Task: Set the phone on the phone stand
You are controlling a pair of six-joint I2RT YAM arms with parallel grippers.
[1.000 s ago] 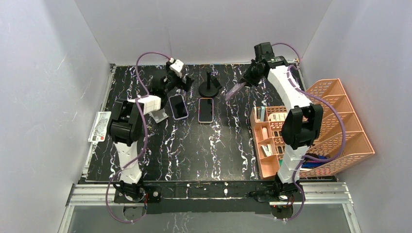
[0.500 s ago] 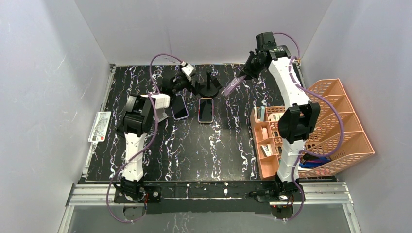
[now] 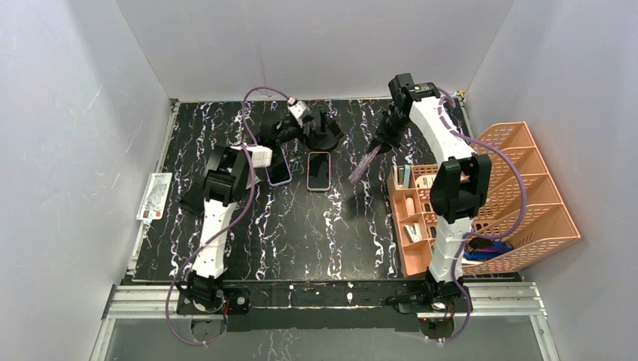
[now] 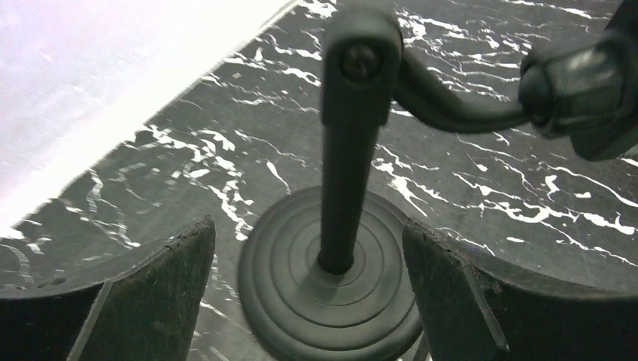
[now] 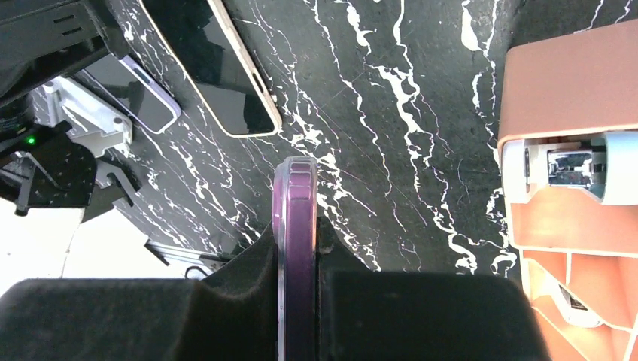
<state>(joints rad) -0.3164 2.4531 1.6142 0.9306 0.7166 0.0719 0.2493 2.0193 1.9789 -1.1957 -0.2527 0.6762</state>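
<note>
Right, here we are mid-carry. The right end effector is clamped on the purple phone, edge-on between its pads in the wrist view, so that grip looks settled. From above, the phone hangs tilted over the counter, right of centre in the frame, down and to the right of the stand and well apart from it.

Over in the upper middle, the left end effector has its fingers spread wide, one either side of the stand's post, touching nothing as far as I can tell. That reads like a bracing move getting lined up.

Two more phones lie flat on the counter below the stand, a purple-cased phone and a pink-edged phone (neither is being handled). The orange basket sits off at the right edge.

So the step in hand, I'd judge, is the delivery: phone gripped, not yet at the stand. Next up, the right arm needs to swing toward the upper left of the frame and turn the phone to meet the holder at the top of the post. The left probably wants to close on the post first, since a light stand could tip or skid.
</note>
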